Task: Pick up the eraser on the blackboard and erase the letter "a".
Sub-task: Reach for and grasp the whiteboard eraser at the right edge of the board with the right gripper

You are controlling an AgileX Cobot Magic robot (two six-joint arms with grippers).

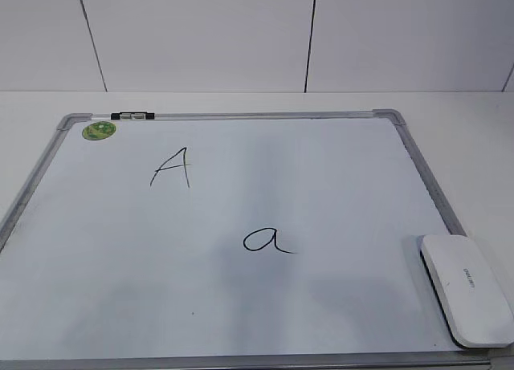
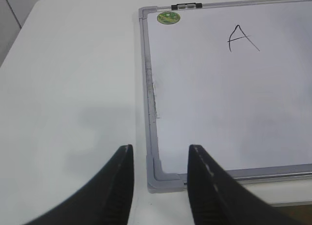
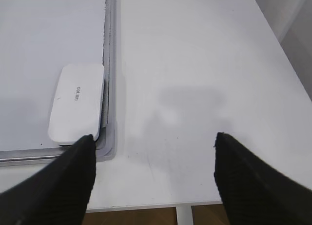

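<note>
The blackboard (image 1: pixel 337 177) is a white board with a grey frame, lying flat on the table. The small letter "a" (image 1: pixel 268 241) is written near its middle front. The white eraser (image 1: pixel 467 287) lies at the board's front right corner; it also shows in the right wrist view (image 3: pixel 77 102). My right gripper (image 3: pixel 153 142) is open and empty above the table, just right of the eraser. My left gripper (image 2: pixel 161 154) is open and empty above the board's near left corner (image 2: pixel 163 178). Neither gripper shows in the exterior view.
A capital "A" (image 1: pixel 172 167) is written at the board's back left, also seen in the left wrist view (image 2: pixel 241 38). A round green sticker (image 1: pixel 99 130) and a black clip (image 1: pixel 132 115) sit on the far edge. The table's front edge (image 3: pixel 161 203) is close below the right gripper.
</note>
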